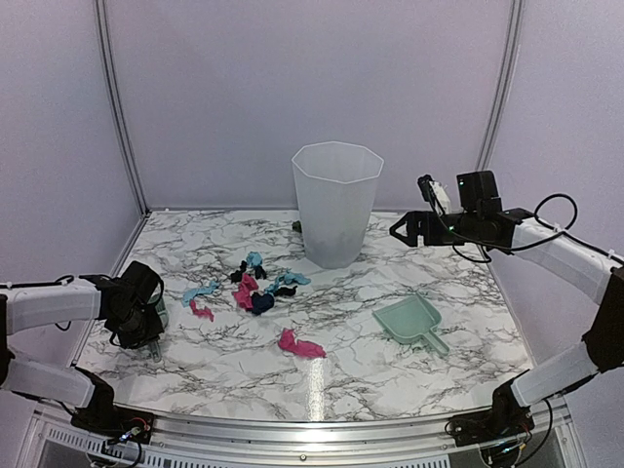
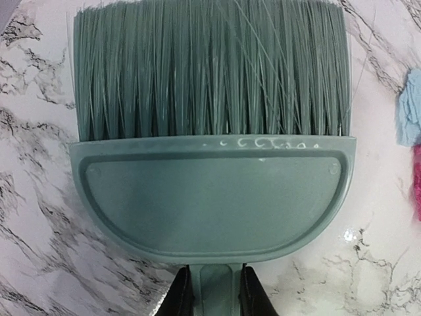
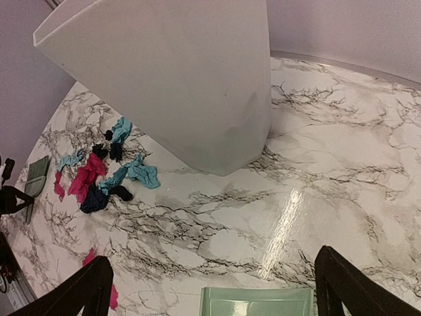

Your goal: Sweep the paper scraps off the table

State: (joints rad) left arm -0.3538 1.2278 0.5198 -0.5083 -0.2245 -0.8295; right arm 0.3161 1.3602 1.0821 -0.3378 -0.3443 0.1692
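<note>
Pink, light blue and dark paper scraps [image 1: 255, 288] lie in a loose cluster at the middle of the marble table [image 1: 409, 380], with one pink scrap [image 1: 300, 345] apart nearer the front; they also show in the right wrist view [image 3: 99, 178]. My left gripper [image 2: 211, 293] is shut on the handle of the mint-green brush [image 2: 214, 131], at the table's left side [image 1: 146, 312], bristles towards the back. My right gripper [image 1: 414, 229] is open and empty, held high at the right, above the mint-green dustpan [image 1: 409, 322].
A tall translucent white bin [image 1: 336, 203] stands at the back middle, just behind the scraps. The dustpan lies flat at the right, its handle pointing to the front right; its rim shows in the right wrist view [image 3: 256, 303]. Walls close the table's back and sides.
</note>
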